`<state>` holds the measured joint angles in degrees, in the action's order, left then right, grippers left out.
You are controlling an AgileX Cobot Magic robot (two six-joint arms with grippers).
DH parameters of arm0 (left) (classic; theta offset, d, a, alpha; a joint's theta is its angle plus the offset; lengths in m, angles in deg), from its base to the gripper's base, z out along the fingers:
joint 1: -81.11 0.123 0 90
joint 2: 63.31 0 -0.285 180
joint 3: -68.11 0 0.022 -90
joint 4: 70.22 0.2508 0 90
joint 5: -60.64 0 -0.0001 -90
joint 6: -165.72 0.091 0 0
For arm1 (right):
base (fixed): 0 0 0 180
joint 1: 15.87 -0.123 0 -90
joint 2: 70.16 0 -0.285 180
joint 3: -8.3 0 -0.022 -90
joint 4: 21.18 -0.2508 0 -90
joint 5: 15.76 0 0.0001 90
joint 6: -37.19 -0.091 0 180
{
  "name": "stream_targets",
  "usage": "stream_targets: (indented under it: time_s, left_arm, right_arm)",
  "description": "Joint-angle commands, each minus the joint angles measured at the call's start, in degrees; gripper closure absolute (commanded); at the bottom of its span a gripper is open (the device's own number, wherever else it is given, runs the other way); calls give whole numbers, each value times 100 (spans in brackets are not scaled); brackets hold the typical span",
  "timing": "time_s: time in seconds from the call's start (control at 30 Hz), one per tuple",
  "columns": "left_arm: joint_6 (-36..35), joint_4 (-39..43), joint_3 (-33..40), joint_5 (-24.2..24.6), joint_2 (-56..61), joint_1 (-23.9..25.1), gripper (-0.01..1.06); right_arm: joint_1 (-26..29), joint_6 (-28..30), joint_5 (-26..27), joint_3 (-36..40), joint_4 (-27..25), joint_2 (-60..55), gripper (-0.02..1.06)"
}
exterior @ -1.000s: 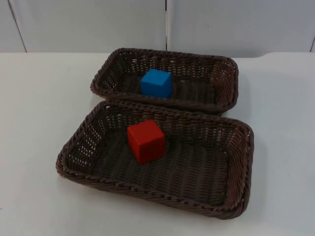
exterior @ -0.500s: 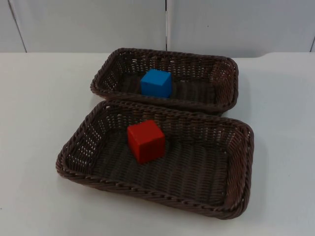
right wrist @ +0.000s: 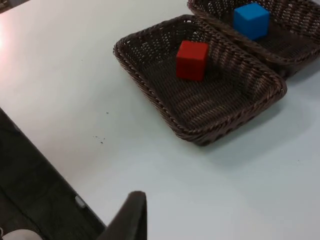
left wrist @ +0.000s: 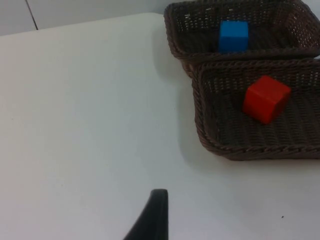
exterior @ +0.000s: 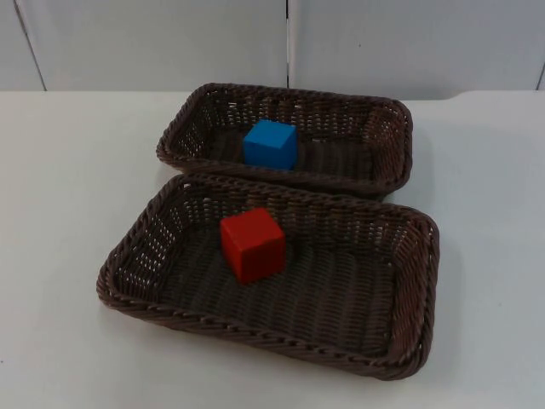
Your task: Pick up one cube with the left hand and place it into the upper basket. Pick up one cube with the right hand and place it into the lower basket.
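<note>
While two baskets touch, upper basket (exterior: 387,115) one blue cube (exterior: 271,143), lower basket (exterior: 417,256) one red cube (exterior: 252,244), hand openness untellable.

you are seeing very little of the robot's body here. in the left wrist view, the left gripper's fingertip (left wrist: 155,217) is showing as a black, matte, slightly curved blade narrowing to a rounded end. in the right wrist view, the right gripper's fingertip (right wrist: 131,215) is showing the same: black, smooth, blunt-ended, bearing no markings.
</note>
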<state>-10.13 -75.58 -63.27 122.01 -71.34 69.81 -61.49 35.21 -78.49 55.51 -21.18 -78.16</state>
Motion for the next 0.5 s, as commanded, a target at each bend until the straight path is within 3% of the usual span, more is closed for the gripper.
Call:
stream_targets:
  time_s: [0.0, 0.47]
  left_arm:
    - [-21, -7, 33, 20, 24, -34, 17]
    - [-21, -7, 33, 20, 24, -34, 17]
  right_arm:
    - [-27, -4, 90, 42, 0, 21, -1]
    - [-27, 149, 90, 42, -51, 21, -1]
